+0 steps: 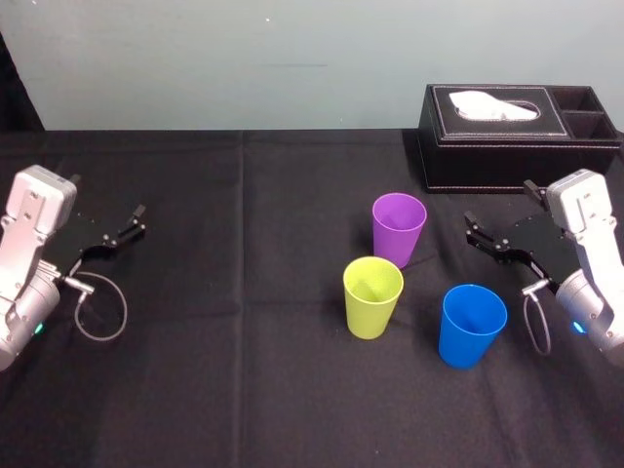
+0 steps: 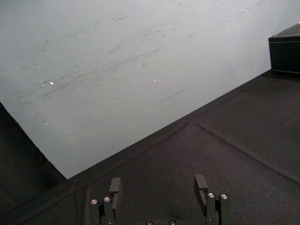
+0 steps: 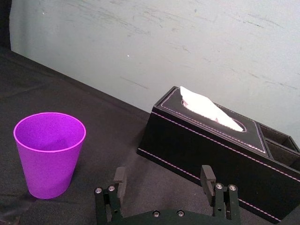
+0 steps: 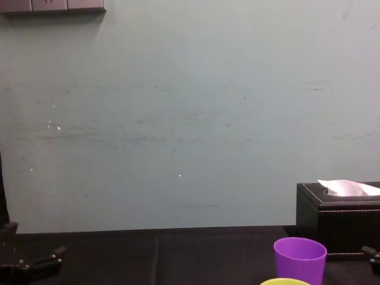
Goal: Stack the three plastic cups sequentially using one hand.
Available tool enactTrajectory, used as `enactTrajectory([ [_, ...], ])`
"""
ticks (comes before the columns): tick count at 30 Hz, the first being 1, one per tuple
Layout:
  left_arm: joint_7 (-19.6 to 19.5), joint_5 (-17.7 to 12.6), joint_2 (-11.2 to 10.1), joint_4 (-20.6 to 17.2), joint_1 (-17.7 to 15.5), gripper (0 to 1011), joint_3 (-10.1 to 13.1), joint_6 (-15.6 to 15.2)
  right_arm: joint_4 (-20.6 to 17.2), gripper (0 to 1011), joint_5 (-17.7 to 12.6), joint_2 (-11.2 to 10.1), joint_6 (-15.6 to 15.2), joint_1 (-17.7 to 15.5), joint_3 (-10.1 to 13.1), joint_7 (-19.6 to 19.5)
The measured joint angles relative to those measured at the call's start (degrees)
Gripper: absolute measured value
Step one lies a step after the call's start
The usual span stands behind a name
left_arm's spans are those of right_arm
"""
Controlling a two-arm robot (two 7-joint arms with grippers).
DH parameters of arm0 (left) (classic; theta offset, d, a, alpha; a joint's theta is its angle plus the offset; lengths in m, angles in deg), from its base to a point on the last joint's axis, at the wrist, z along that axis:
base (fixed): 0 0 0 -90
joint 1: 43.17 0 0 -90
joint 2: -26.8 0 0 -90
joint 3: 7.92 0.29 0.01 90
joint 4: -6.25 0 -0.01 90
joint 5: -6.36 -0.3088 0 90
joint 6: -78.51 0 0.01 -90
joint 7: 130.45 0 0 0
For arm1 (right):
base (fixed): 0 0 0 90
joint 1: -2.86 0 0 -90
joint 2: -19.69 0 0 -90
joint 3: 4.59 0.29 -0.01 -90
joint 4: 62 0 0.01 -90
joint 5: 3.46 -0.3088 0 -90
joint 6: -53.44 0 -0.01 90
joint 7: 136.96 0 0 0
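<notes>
Black cloth covers the worktop [image 1: 244, 390], with a pale grey-green wall behind it. Three plastic cups stand upright, mouths up, right of centre and apart from one another. The purple cup [image 1: 399, 227] is farthest back, the yellow-green cup [image 1: 372, 296] is nearer and a little left, and the blue cup [image 1: 471, 325] is nearest us and rightmost. A black tissue box [image 1: 487, 156] with a white tissue poking out sits behind them at the back right. The right pincer [image 3: 162, 176] is just right of the cups, pointing toward the tissue box, its jaws wide apart and holding nothing. The left pincer [image 2: 157, 185] rests well away at the left side, also spread open and empty. We judge that no cup is stacked yet and the first pick is the step in hand. To do it well, we would use the right arm alone and close gently on one cup's wall just under the rim, since the plastic looks smooth and tapered. We would then lift it clear of its neighbours and lower it straight into the next cup. We can read no brand, label or writing anywhere.
</notes>
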Motion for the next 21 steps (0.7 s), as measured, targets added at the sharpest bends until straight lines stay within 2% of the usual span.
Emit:
enactTrajectory([
  [21,0.0,0.0,0.0,0.0,0.0,1011,0.0,0.0,0.0,1003,0.0,0.0,0.0,0.0,0.0,0.0],
])
